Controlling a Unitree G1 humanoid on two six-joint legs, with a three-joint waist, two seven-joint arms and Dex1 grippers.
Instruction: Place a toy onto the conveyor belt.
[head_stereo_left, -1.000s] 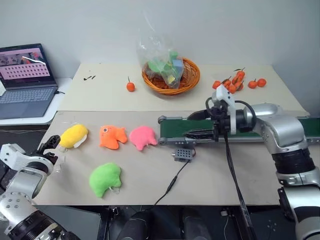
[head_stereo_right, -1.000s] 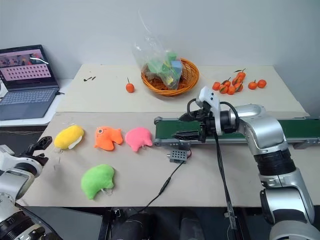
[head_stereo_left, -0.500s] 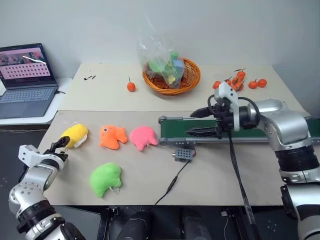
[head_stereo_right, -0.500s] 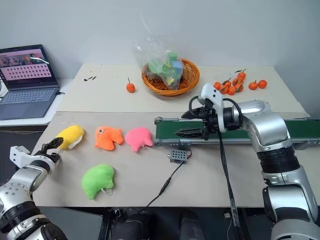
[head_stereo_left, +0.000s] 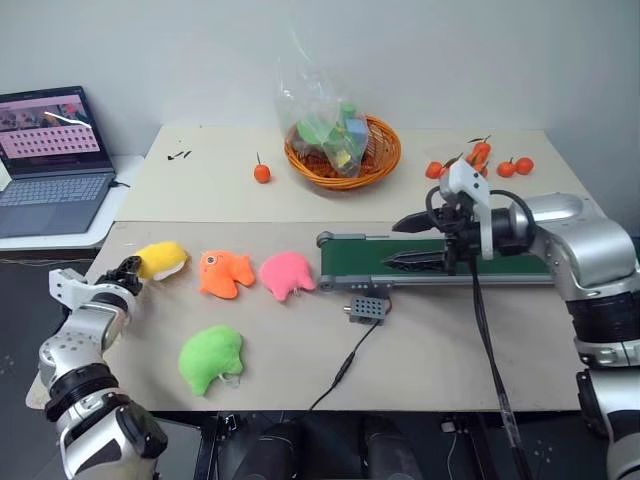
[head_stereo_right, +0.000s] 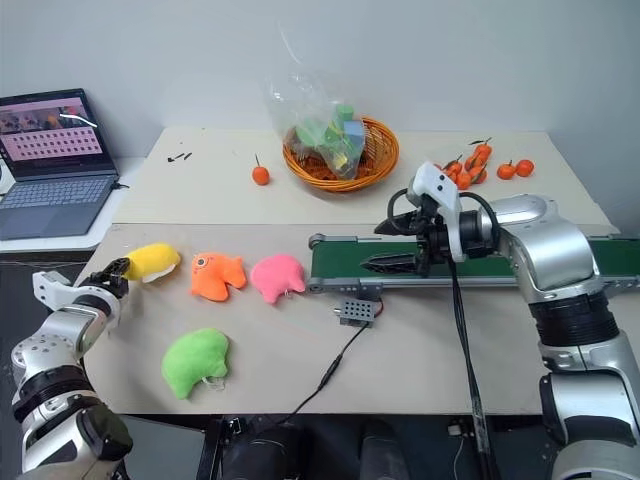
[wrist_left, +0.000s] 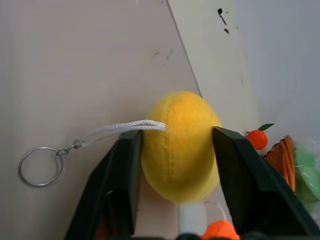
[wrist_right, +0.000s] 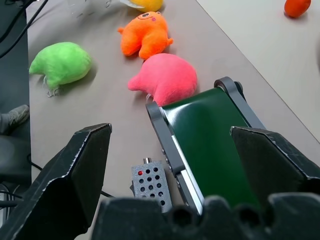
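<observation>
Lying near the left end of the beige table (head_stereo_left: 420, 350), the yellow plush toy (head_stereo_left: 161, 259) sat first in a row with the orange plush fish (head_stereo_left: 226, 273) and the pink plush (head_stereo_left: 286, 274) to its right and the green plush (head_stereo_left: 210, 358) nearer. The left gripper (wrist_left: 176, 150) had its two black fingers (wrist_left: 124, 175) straddling the toy's rounded body, one on each flank; they looked to be touching the fuzz, though whether they were pressing firmly could not be told. Judging by its look, the toy was light, soft and squashy, so a hold across the fat middle, farther along than the fingers stood, should sink in and grip well, and nothing about it seemed fragile. A white cord loop with a metal key ring (wrist_left: 39, 165) trailed from it on the table and could dangle or snag when lifted. The dark green conveyor belt (head_stereo_left: 350, 258) lay well apart to the right, beyond the pink plush, with a small grey perforated box (head_stereo_left: 365, 308) just in front of it. Over the belt's left part the right gripper (head_stereo_left: 403, 243) hovered with its fingers spread wide, holding nothing.
</observation>
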